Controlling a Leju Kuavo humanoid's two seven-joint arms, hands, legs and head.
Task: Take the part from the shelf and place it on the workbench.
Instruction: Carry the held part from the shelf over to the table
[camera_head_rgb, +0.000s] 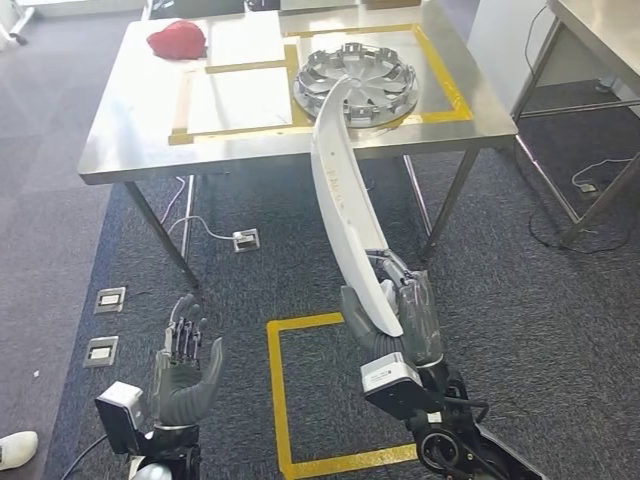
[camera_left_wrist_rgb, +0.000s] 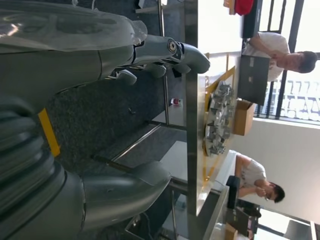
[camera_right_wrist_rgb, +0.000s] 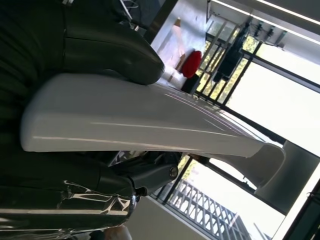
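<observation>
The robot's right hand (camera_head_rgb: 400, 320) holds a long white part (camera_head_rgb: 340, 190). The part is curved and shiny. The hand grips it near its low end, with the thumb on one side and the fingers on the other. The part sticks up and away from the hand, toward the table (camera_head_rgb: 121, 140). In the head view its far tip reaches past the table's near edge, but I cannot tell if it touches anything there. In the right wrist view the white part (camera_right_wrist_rgb: 132, 122) runs across the picture, with the thick thumb (camera_right_wrist_rgb: 113, 55) pressed on one side of it.

The left hand (camera_head_rgb: 185, 365) holds nothing. Its fingers are spread apart and point up, with the palm facing in. It hangs low over the dark carpet (camera_head_rgb: 528, 300), well apart from the right hand. In the left wrist view its fingers (camera_left_wrist_rgb: 181, 50) reach out with nothing between them.

The table is shiny metal with yellow tape lines (camera_head_rgb: 445, 85) on top. A round silver wheel cover (camera_head_rgb: 377, 75) lies inside the taped box. A red cap (camera_head_rgb: 177, 40) sits near the far left corner of the table.

On the floor there is a square of yellow tape (camera_head_rgb: 275, 390) between the two hands. A white plug box (camera_head_rgb: 246, 240) with a cord lies under the table. Two people (camera_left_wrist_rgb: 279, 55) are seen past the table in the left wrist view.
</observation>
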